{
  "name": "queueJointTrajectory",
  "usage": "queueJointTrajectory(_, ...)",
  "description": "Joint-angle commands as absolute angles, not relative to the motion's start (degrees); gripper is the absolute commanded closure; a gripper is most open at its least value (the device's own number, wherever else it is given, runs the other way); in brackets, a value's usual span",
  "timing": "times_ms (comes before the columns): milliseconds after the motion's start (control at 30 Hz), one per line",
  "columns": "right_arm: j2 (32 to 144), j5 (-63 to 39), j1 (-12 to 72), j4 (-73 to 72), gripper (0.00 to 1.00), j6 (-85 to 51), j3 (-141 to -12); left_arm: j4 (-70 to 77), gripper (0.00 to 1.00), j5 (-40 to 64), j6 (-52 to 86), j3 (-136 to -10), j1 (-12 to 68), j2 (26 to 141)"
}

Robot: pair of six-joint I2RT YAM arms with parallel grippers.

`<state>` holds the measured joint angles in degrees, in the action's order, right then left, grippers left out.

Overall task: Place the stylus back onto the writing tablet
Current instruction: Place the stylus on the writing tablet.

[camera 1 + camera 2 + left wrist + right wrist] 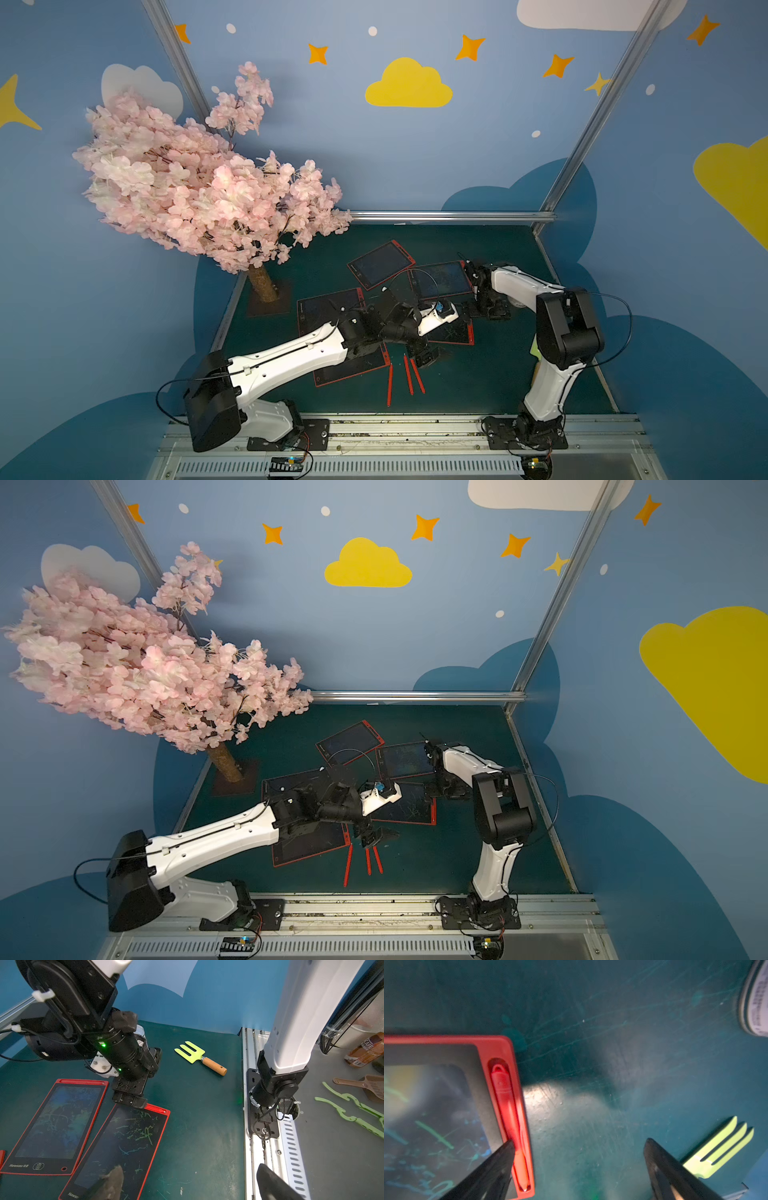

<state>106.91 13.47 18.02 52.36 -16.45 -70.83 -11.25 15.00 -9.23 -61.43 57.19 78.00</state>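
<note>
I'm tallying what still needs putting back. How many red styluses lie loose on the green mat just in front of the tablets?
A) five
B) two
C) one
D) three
D: both top views show three red styluses lying side by side on the bare mat, off the tablets.

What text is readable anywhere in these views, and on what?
"Newsmy", plus tiny characters I can't read: tablet bezel, by a bin icon.
"Newsm", cut off at the frame edge: scribbled tablet.
"CAFE": brown bottle; its smaller print is unreadable.
Can label: blurred, unreadable.
</note>
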Motion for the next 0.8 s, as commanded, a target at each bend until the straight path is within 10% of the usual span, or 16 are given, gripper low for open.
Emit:
queueJointTrajectory(0, 109.3, 16.3, 18.4, 52.7, 0.03, -16.8, -70.2, -12.6, 0.01, 15.5, -10.0, -62.1, 57.3, 77.6)
queueJointTrajectory(767, 80.0, 2.2, 22.5, 50.2, 0.03, -18.5, -66.1, -8.4, 0.01, 9.4, -5.4, -59.6, 56.8, 78.9)
